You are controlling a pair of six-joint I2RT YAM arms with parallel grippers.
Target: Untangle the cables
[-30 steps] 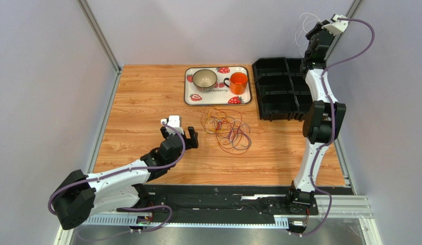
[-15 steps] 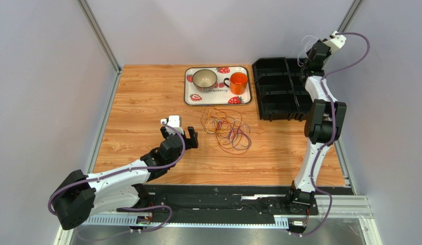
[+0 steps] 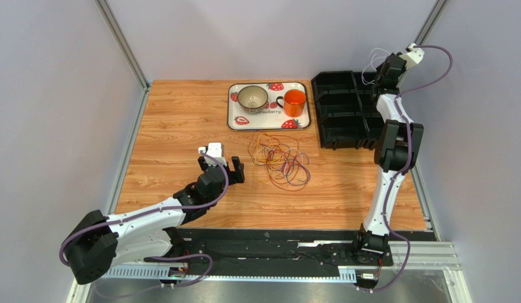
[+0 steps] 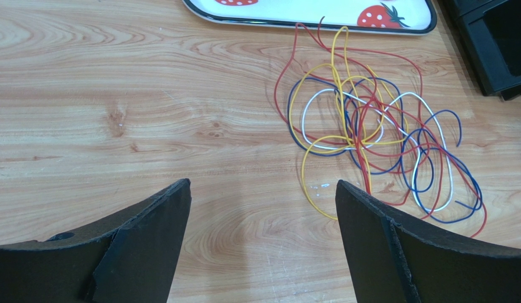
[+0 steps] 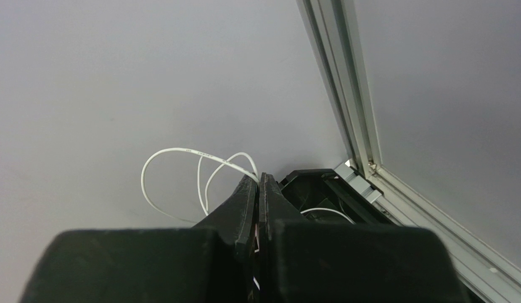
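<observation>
A tangle of thin red, yellow, blue and white cables (image 3: 282, 161) (image 4: 376, 136) lies on the wooden table below the strawberry tray. My left gripper (image 3: 226, 165) (image 4: 263, 208) hovers low just left of the tangle, jaws wide open with only bare wood between them. My right gripper (image 3: 384, 65) (image 5: 258, 178) is raised above the far end of the black bin, shut on a white cable (image 5: 181, 173) that loops out from its fingertips. More white cable (image 5: 319, 213) shows down inside the bin.
A strawberry-print tray (image 3: 235, 113) holds a bowl (image 3: 252, 96) and an orange mug (image 3: 294, 101) at the back. A black compartment bin (image 3: 345, 107) (image 5: 326, 189) sits back right. Grey walls and metal frame posts (image 5: 351, 101) close in the cell.
My right gripper has come down toward the bin with the white cable in it. The left arm and the tangle have not moved.
</observation>
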